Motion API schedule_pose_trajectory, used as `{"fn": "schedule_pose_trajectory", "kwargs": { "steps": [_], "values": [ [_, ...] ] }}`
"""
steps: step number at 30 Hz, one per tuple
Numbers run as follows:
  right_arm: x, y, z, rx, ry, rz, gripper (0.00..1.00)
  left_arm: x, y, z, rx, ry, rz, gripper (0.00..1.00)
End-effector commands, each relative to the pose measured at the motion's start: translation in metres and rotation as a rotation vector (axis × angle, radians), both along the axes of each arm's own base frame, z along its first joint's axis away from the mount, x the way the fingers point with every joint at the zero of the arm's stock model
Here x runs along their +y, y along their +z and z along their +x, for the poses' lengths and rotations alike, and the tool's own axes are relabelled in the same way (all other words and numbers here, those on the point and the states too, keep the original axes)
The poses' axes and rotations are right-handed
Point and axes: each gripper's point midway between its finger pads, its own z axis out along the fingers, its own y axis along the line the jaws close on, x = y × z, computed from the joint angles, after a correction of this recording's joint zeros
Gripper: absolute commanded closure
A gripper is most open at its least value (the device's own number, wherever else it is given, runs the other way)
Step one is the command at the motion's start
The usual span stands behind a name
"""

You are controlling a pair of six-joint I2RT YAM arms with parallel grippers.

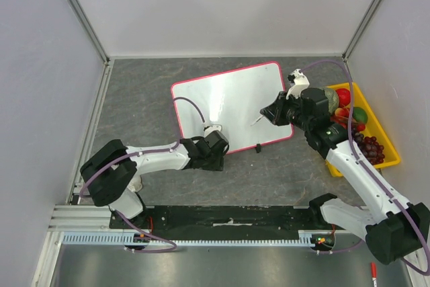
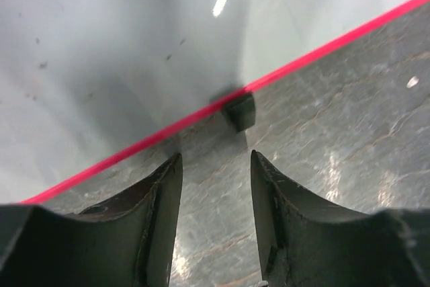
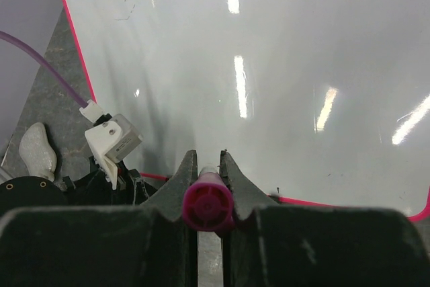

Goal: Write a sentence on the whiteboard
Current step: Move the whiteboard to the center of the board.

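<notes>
The whiteboard (image 1: 228, 95) lay flat and skewed on the grey table (image 1: 141, 99), pink-red rim all round, its white face showing glare and a few faint specks. From where I stood, the left gripper (image 2: 215, 160) sat low at the board's near edge, its fingers spread apart with nothing between them, the tips just short of the rim and a small black clip (image 2: 240, 111) right beyond the gap. The right gripper (image 3: 208, 159) hung over the board's right part, fingers closed tight on a marker (image 3: 208, 206) with a magenta end, near a yellow basket (image 1: 393, 147) of fruit.
</notes>
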Motion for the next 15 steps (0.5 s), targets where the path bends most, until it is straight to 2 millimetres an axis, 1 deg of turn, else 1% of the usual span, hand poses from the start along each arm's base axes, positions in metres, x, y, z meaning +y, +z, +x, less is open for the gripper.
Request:
{"fn": "schedule_pose_trajectory", "kwargs": {
  "steps": [1, 7, 9, 12, 15],
  "values": [
    [-0.005, 0.03, 0.006, -0.091, -0.005, -0.014, 1.0, -0.004, -0.015, 0.016, -0.053, 0.095, 0.022, 0.49],
    [-0.009, 0.031, 0.007, -0.097, -0.01, -0.036, 1.0, -0.008, -0.036, 0.018, -0.038, 0.098, 0.078, 0.49],
    [-0.01, 0.03, 0.007, -0.098, -0.01, -0.046, 1.0, -0.003, -0.042, 0.019, -0.034, 0.119, 0.108, 0.49],
    [-0.013, 0.029, 0.007, -0.096, -0.018, -0.055, 1.0, 0.006, -0.046, 0.018, -0.029, 0.144, 0.159, 0.5],
    [-0.014, 0.026, 0.006, -0.092, -0.02, -0.06, 1.0, 0.017, -0.048, 0.016, -0.033, 0.161, 0.187, 0.54]
  ]
}}
